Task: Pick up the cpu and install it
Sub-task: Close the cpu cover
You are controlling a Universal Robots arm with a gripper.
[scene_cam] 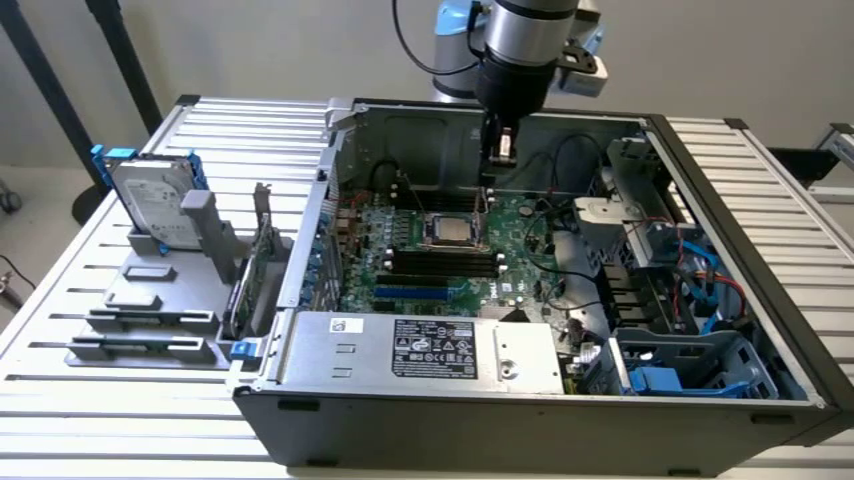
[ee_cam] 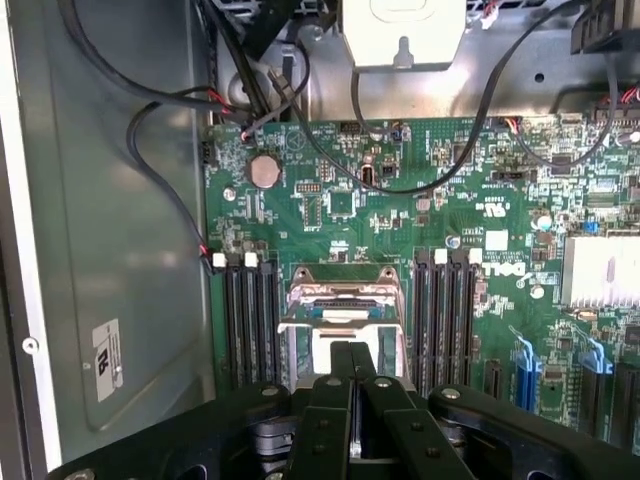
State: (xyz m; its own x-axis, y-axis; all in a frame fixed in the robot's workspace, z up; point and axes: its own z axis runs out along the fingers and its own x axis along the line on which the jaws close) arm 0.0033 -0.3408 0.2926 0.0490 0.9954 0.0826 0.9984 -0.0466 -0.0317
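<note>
The cpu (scene_cam: 450, 232) is a small silver-grey square lying flat in the socket frame in the middle of the green motherboard (scene_cam: 521, 285), inside the open computer case. In the wrist view, a pale strip of the cpu (ee_cam: 328, 350) shows under the metal socket frame (ee_cam: 340, 300), partly hidden by my fingers. My gripper (scene_cam: 490, 182) hangs above the board just behind the socket, apart from the cpu. In the wrist view, the gripper (ee_cam: 352, 352) has its two black fingers pressed together with nothing between them.
Black memory slots (ee_cam: 250, 320) flank the socket on both sides. Black cables (ee_cam: 160, 170) loop over the board and case floor. A power supply (scene_cam: 427, 350) sits at the case front. A silver hard drive (scene_cam: 150, 200) in a blue frame stands on a grey rack (scene_cam: 140, 325) outside the case.
</note>
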